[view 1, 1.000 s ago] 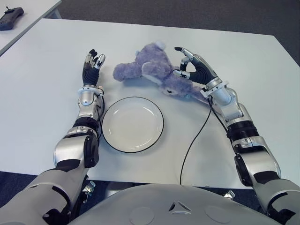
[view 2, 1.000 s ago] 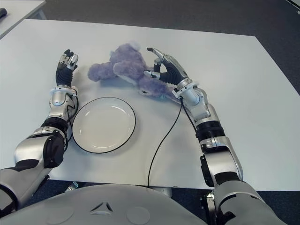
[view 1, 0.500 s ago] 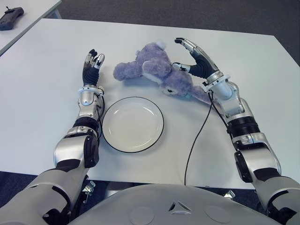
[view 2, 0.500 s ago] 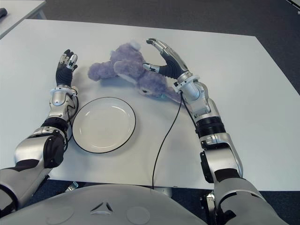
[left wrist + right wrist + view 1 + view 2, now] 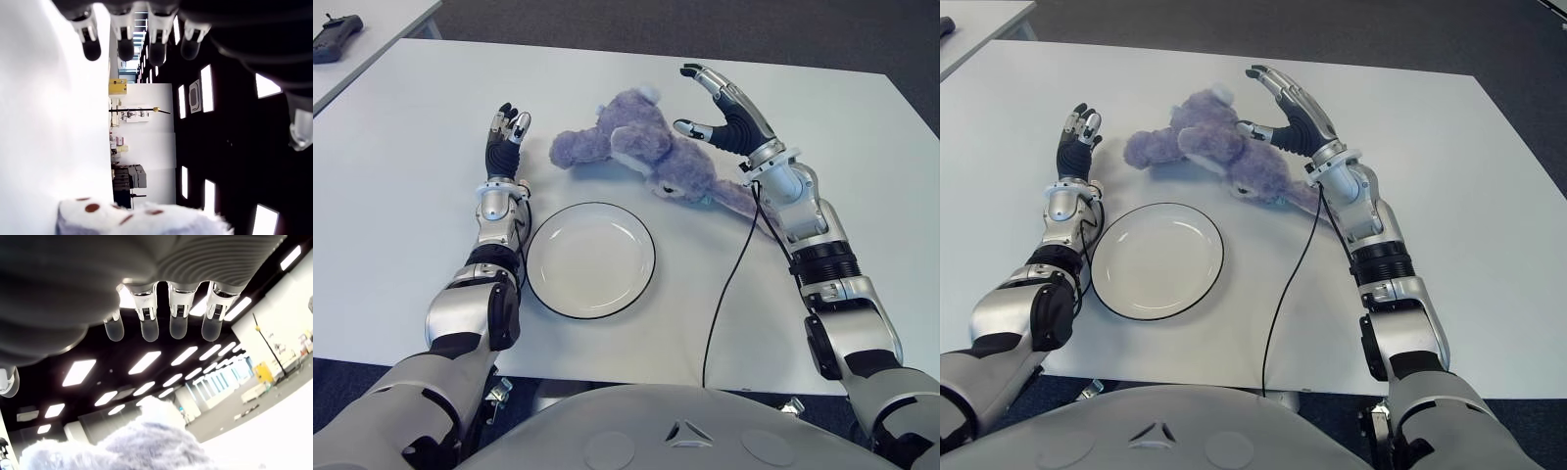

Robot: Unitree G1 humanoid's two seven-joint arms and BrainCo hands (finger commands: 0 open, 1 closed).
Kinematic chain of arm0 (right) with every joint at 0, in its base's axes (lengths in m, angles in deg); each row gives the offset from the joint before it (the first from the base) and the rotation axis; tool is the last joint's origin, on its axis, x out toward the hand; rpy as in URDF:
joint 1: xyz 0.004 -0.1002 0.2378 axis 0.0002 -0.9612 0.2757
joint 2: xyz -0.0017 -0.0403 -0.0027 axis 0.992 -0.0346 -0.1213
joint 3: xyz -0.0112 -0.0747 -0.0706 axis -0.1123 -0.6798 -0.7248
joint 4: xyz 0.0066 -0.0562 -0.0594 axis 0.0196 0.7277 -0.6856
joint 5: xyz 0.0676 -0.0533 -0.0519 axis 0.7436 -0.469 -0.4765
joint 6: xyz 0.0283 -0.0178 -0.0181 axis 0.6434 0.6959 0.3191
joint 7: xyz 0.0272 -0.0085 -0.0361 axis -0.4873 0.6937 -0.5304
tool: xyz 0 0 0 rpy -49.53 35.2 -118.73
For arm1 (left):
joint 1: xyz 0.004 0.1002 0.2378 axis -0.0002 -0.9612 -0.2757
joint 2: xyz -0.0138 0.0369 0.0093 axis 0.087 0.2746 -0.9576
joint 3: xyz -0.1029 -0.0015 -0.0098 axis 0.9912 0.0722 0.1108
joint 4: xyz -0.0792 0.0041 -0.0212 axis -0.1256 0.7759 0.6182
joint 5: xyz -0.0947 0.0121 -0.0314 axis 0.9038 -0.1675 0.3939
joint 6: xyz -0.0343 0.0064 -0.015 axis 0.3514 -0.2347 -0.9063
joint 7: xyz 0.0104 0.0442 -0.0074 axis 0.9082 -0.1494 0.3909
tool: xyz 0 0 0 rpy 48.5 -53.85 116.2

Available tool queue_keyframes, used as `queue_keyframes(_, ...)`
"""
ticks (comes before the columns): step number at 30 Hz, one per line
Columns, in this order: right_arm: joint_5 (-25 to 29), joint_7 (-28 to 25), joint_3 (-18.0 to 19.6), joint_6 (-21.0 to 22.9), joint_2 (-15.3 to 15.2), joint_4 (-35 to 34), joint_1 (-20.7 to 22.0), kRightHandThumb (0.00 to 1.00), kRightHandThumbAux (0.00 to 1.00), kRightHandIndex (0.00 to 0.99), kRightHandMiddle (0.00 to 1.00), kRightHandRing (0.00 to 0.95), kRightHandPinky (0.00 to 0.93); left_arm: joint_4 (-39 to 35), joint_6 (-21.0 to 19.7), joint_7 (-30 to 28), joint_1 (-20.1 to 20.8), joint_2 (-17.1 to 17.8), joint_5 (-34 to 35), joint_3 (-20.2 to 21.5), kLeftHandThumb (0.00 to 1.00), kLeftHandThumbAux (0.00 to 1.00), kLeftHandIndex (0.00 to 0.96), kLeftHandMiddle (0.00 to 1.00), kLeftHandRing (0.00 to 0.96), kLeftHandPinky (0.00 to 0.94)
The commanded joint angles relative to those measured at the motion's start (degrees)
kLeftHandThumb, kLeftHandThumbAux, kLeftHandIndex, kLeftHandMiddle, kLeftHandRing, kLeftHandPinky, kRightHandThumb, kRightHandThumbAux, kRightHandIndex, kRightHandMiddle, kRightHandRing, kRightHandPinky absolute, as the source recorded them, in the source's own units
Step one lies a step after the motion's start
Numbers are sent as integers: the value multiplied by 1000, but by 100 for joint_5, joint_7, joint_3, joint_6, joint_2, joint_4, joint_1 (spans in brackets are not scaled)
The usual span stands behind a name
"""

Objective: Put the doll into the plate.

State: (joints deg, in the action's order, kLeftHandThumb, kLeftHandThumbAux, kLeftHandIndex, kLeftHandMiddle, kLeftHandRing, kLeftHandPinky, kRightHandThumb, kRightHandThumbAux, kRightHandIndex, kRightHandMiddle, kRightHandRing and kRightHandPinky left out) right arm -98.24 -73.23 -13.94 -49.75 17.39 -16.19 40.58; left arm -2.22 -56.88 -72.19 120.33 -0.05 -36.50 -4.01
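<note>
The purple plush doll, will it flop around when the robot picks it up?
Probably. The purple plush doll looks soft and sprawls flat on the white table, so its limbs should dangle. It likely weighs little, and the fuzzy fabric should grip well. The open right hand holds nothing.

1. The doll [image 5: 122, 445] was cut off by the right wrist view's edge, below the right hand's fingers [image 5: 149, 330].
2. The right hand [image 5: 729, 122] hid part of the doll's far side.
3. A dark device [image 5: 335, 37], well beyond the left hand [image 5: 504, 137], was cut by the edge and too small to identify.
</note>
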Motion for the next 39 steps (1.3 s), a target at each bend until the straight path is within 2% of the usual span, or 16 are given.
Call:
queue_keyframes(1,-219,63,45,287,-80,-202,25,256,259,0,0,0,0,906,-269,-61,-1443,-527,29,-56,0,379,76,98,28,0)
queue_keyframes(13,-591,-91,-123,295,-231,-254,111,256,268,0,0,0,0,909,-274,-30,-1451,-502,-16,-93,0,378,88,102,27,0)
queue_keyframes(23,-1308,-132,-692,781,2,227,352,276,290,0,0,0,0,907,-253,-35,-1462,-483,-31,-107,0,365,78,95,26,0)
queue_keyframes(32,-2034,246,-1290,1249,308,1581,987,250,308,0,0,0,0,910,-279,-14,-1453,-458,-48,-131,0,359,61,91,20,0)
queue_keyframes(39,-2419,273,-1628,1555,340,1994,1368,236,321,0,0,0,0,910,-242,-39,-1459,-466,-14,-120,0,351,65,87,11,0)
